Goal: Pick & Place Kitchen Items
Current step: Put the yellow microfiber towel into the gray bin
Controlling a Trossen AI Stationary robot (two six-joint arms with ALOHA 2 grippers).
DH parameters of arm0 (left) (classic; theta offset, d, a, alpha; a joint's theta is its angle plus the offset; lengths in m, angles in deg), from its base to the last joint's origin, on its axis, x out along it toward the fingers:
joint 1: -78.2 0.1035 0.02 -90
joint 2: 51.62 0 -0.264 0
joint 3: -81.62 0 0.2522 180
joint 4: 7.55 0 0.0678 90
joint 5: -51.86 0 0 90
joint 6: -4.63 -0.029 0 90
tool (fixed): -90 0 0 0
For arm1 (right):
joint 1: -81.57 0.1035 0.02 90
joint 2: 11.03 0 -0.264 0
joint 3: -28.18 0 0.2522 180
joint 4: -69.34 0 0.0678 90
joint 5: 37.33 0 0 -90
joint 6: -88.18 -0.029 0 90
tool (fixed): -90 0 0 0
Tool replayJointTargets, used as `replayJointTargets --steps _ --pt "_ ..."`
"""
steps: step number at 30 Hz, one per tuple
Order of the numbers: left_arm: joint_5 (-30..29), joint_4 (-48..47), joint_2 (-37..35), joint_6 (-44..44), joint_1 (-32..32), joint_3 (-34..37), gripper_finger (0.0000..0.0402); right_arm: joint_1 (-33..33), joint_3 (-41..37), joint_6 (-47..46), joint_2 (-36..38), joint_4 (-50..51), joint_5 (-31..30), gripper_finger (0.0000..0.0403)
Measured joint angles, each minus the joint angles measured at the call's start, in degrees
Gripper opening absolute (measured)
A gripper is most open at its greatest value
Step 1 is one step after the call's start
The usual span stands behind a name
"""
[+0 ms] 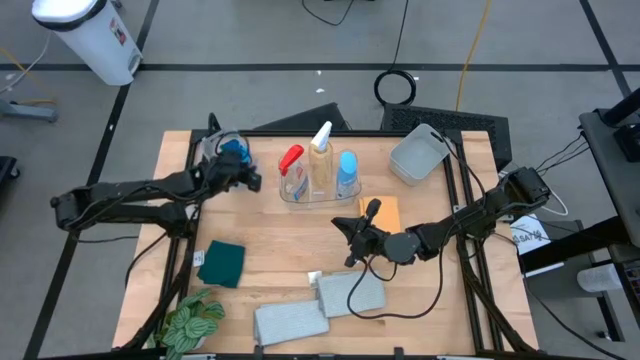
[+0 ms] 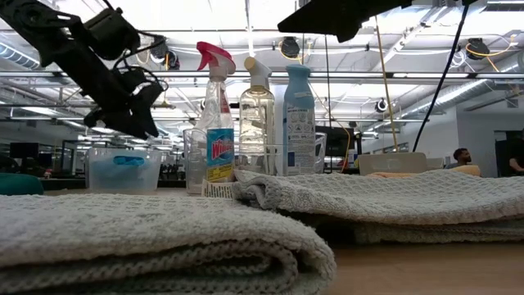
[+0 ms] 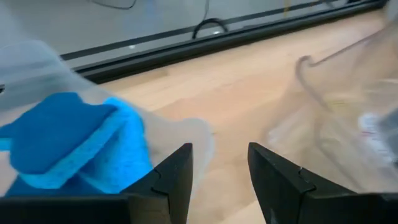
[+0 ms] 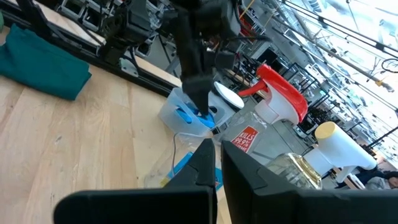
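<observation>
Fingers of the left gripper (image 1: 252, 181) stand apart, empty, just beside the clear tub (image 1: 224, 148) holding the blue sponge (image 1: 234, 154) at 11 o'clock on the counter (image 1: 270, 240). Recommended: retreat clear of the rim. Right gripper (image 1: 345, 224) waits mid-counter, fingers together.

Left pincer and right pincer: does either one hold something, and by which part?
Nothing is held. The left pincer stands open and empty; the right pincer is shut on nothing.

A wooden table (image 1: 270, 250) carries everything. Far left stands a clear tub (image 1: 224, 150); at far centre a clear tray (image 1: 318, 192); far right a grey tub (image 1: 417, 155). An orange cloth (image 1: 388, 210) lies mid-right, a teal cloth (image 1: 222, 263) left, two grey folded towels (image 1: 350, 294) near, and a green leafy plant (image 1: 194, 322) near-left.
</observation>
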Motion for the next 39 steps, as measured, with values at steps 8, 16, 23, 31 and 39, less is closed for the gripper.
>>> replayJointTargets --steps 8,16,23,31,39 --pt "1.9 -0.1 -8.9 0.5 -5.0 0.0 0.0159 0.0 0.0 0.0 0.0 0.7 0.0 0.0004" --pt "7.1 -0.2 -17.3 -0.6 -10.9 0.0 0.0159 0.0 0.0 0.0 0.0 0.7 -0.1 0.0004" --pt "11.5 -0.2 -21.6 -2.4 -15.8 0.0 0.0159 0.0 0.0 -0.8 0.0 0.7 -0.1 0.0004" --pt "12.5 -0.1 -22.8 -2.1 -23.1 0.0 0.0159 0.0 0.0 -1.4 0.0 0.7 -0.1 0.0004" --pt "12.7 0.9 -22.8 -5.1 -35.3 0.0 0.0159 0.0 0.0 -1.3 0.0 0.7 -0.1 0.0004"
